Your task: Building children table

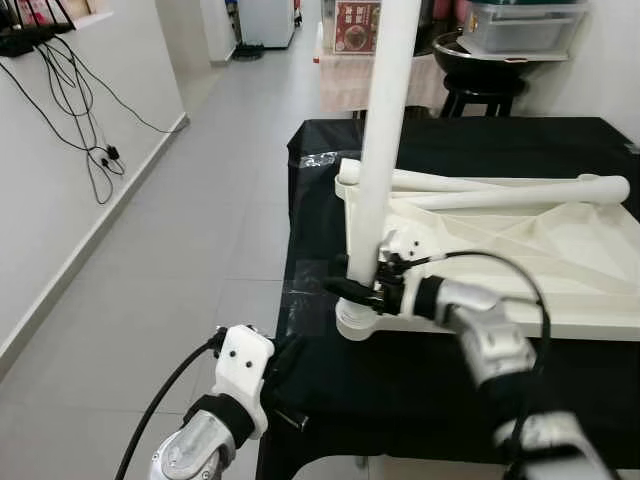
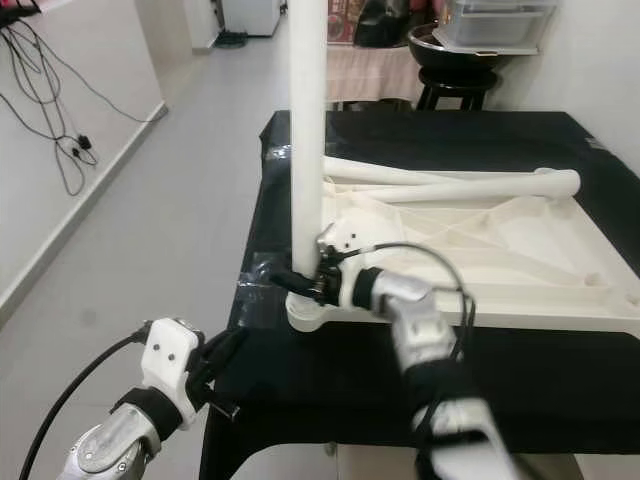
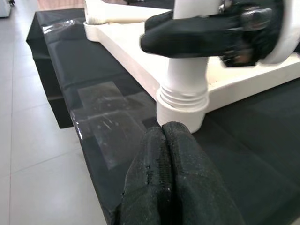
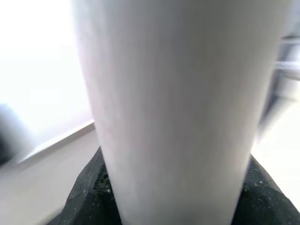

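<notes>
Right gripper (image 1: pixel 352 287) clamped on upright white table leg (image 1: pixel 385 140) at tabletop (image 1: pixel 560 255) corner socket, left gripper (image 3: pixel 164 140) pressed closed at black table (image 1: pixel 400 385) edge, open tiled floor (image 1: pixel 190 230) leftward.

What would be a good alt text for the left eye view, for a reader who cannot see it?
The right end effector grips an upright white table leg near its base, at the corner socket of an upside-down white tabletop on a black-covered table. Two loose legs lie on the tabletop; the left end effector rests shut at the table's edge.
</notes>
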Motion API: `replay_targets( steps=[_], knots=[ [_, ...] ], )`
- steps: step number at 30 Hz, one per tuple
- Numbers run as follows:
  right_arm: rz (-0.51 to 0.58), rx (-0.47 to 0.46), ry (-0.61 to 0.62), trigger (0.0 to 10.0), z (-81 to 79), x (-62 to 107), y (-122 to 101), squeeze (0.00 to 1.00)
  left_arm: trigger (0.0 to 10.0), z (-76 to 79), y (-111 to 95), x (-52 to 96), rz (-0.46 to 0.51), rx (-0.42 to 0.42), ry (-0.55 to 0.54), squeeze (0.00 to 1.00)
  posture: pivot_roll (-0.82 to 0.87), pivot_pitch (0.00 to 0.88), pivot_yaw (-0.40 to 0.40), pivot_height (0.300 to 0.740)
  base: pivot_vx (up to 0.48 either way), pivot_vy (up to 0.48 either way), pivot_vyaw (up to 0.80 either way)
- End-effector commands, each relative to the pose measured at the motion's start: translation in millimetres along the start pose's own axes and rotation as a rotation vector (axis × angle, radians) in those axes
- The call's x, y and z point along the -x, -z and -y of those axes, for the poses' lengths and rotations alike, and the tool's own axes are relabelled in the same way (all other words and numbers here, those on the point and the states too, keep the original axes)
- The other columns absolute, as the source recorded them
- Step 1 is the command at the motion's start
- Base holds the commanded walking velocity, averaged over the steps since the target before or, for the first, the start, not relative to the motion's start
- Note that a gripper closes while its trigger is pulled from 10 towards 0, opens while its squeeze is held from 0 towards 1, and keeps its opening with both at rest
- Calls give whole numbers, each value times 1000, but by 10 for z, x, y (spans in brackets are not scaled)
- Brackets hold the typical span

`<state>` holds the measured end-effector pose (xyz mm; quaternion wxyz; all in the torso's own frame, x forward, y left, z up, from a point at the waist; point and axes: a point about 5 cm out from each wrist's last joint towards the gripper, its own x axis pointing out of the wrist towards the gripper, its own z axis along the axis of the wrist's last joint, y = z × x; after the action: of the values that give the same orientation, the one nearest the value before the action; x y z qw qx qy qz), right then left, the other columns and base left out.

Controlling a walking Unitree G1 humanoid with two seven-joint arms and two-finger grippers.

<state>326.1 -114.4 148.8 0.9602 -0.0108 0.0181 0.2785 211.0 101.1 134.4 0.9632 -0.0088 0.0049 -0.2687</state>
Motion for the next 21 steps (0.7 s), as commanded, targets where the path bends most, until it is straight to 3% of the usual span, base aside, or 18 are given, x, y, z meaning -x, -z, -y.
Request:
replay_targets(
  steps=[1, 3, 5, 11, 12, 14, 15, 19, 20, 21],
  knots=[
    [-81, -22, 179, 0, 111, 105, 164, 0, 10000, -14, 32, 14, -11, 13, 1, 0, -22, 78, 18, 740, 0, 0, 0],
    [-97, 54, 172, 0, -13, 106, 213, 0, 10000, -23, 39, 11, -12, 14, 3, 0, -33, 68, 32, 740, 0, 0, 0],
    [-89, 79, 152, 0, -36, 83, 191, 0, 10000, -28, 42, 10, -13, 14, 5, 0, -33, 68, 32, 740, 0, 0, 0],
    [-112, 70, 127, 0, -56, 49, 180, 0, 10000, -31, 56, -3, -14, 21, 23, 0, -32, 57, 26, 740, 0, 0, 0],
    [-114, 52, 140, 10000, -100, 45, 135, 0, 10000, -37, 56, 0, -11, 19, 11, 0, -26, 55, 25, 740, 0, 0, 0],
    [-110, 40, 113, 10000, -132, 36, 119, 0, 10000, -38, 56, 1, -10, 19, 6, 0, -26, 55, 25, 740, 0, 0, 0],
    [-65, -11, -31, 10000, -202, -9, 40, 1000, 10000, -36, 59, 0, -10, 20, 5, 0, -22, 49, 24, 740, 0, 0, 0],
    [-4, -26, -163, 10000, -224, -47, -91, 1000, 10000, -38, 59, -1, -10, 22, 6, 0, -20, 48, 24, 740, 0, 0, 0],
    [34, 6, -291, 10000, -214, -55, -199, 1000, 10000, -38, 59, -5, -10, 24, 8, 0, -19, 47, 26, 740, 0, 0, 0],
    [34, 6, -291, 10000, -214, -55, -199, 1000, 10000, -38, 59, -5, -10, 24, 8, 0, -19, 47, 26, 740, 0, 0, 0]
  ],
)
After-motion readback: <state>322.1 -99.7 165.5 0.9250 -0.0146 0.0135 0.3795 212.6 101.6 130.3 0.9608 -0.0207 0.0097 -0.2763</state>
